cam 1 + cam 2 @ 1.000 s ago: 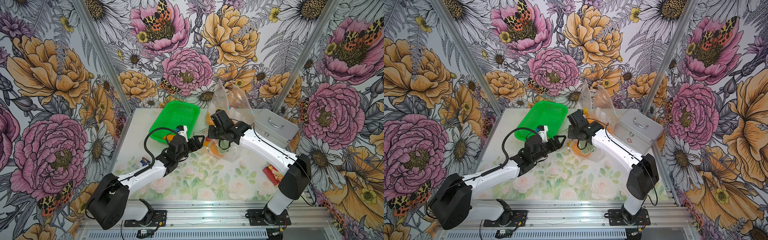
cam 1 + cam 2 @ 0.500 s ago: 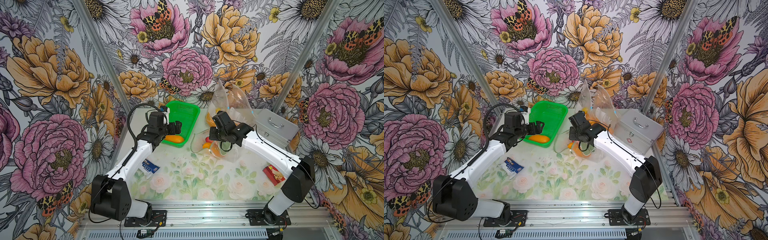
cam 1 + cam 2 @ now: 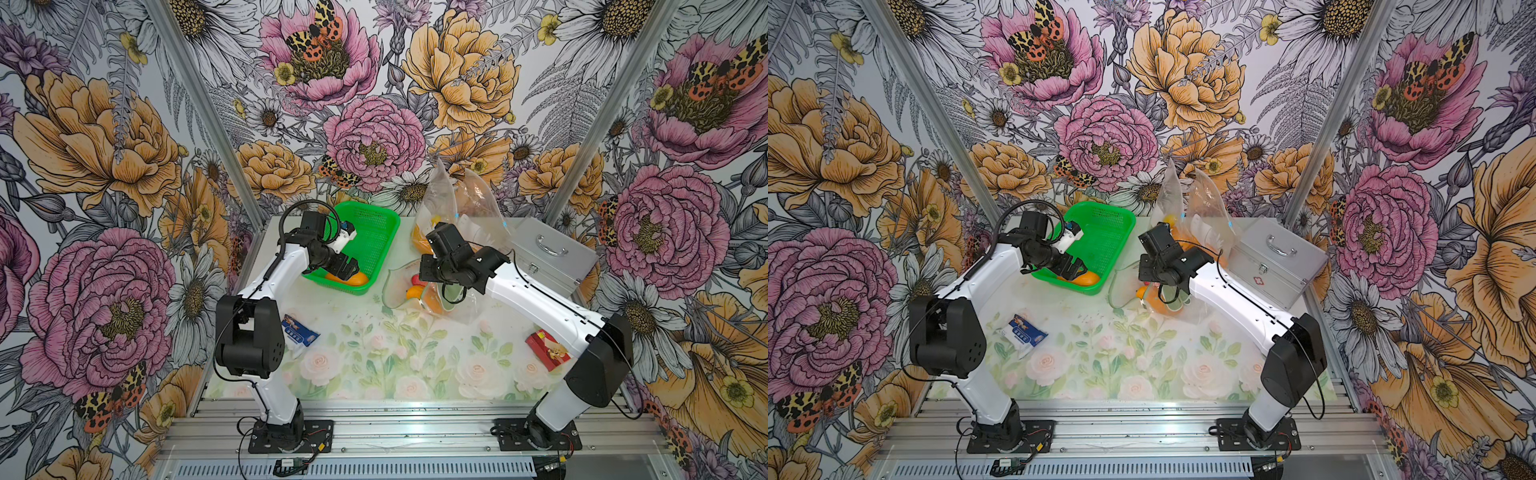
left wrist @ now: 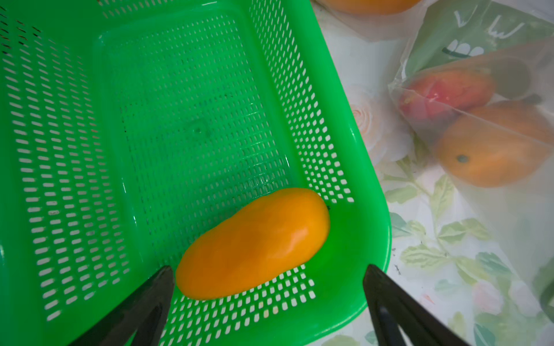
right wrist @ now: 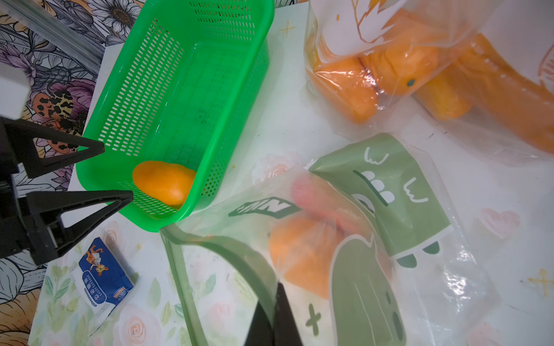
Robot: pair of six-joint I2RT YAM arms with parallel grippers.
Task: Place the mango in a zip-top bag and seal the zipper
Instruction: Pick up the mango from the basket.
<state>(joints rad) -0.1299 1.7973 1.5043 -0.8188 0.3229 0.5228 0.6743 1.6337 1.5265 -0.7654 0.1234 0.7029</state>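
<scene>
A green perforated plastic basket (image 3: 372, 235) sits at the back left of the rose-printed table cover (image 3: 374, 365). A silver metal case (image 3: 548, 253) with a handle lies at the back right. Two clear bags (image 3: 478, 199) holding orange contents stand between them. A blue-and-white gauze packet (image 3: 300, 332) lies near the left edge, and a red box (image 3: 547, 350) near the right edge.

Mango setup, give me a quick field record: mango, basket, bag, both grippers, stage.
mango: lying in a corner of the green basket, not held
zip-top bag: on the table beside the basket, mouth open, already holds other fruit
left gripper: open, over the mango, not gripping
right gripper: shut on the bag's rim
stage: mango not yet picked, zipper unsealed
</scene>
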